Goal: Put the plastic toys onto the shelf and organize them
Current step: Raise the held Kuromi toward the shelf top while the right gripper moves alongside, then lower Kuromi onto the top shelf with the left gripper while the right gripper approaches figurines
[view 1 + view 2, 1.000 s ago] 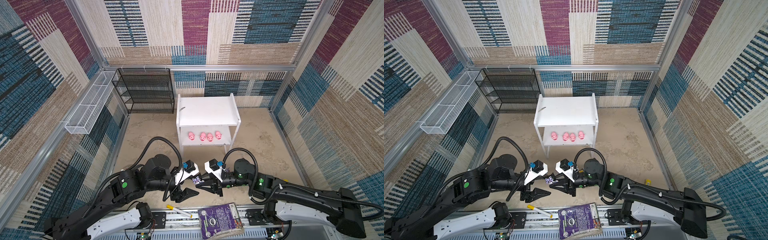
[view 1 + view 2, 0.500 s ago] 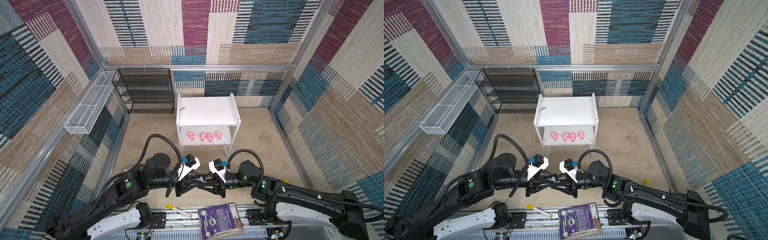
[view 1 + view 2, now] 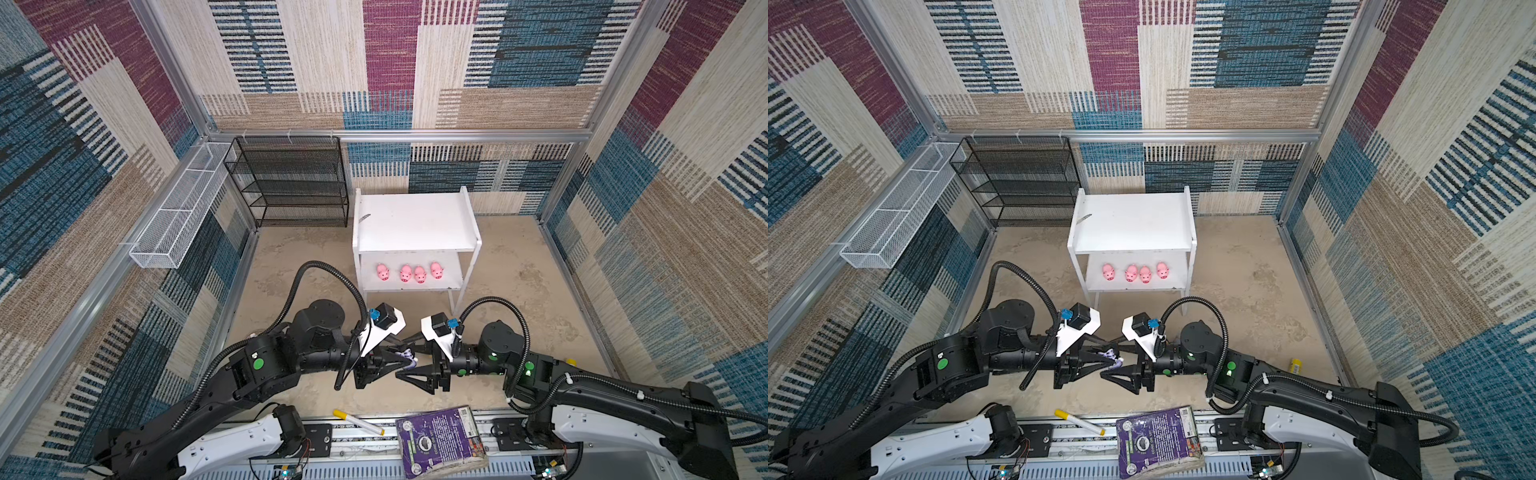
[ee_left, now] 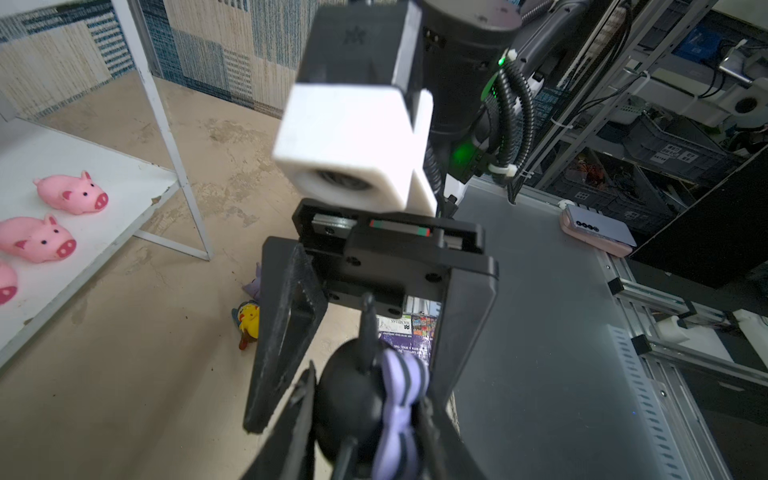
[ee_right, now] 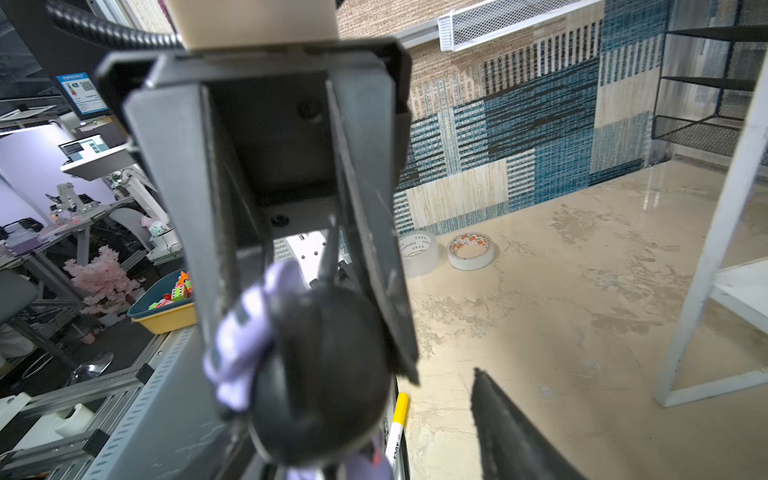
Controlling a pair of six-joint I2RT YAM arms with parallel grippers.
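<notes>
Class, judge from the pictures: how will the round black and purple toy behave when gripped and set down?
The toy looks smooth and ball-shaped, so it may slip or twist in the left hand. It is small beside that hand, so probably light. Set on the shelf, its round body might roll or tip.

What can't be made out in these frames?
Black-and-purple eared plastic toy: face unseen, blurred close-up in both wrist views.
Yellow blue-hooded toy, lilac eared toy: left wrist view, half hidden behind a finger of the right gripper.
Small yellow object on the floor: both top views, too small.
</notes>
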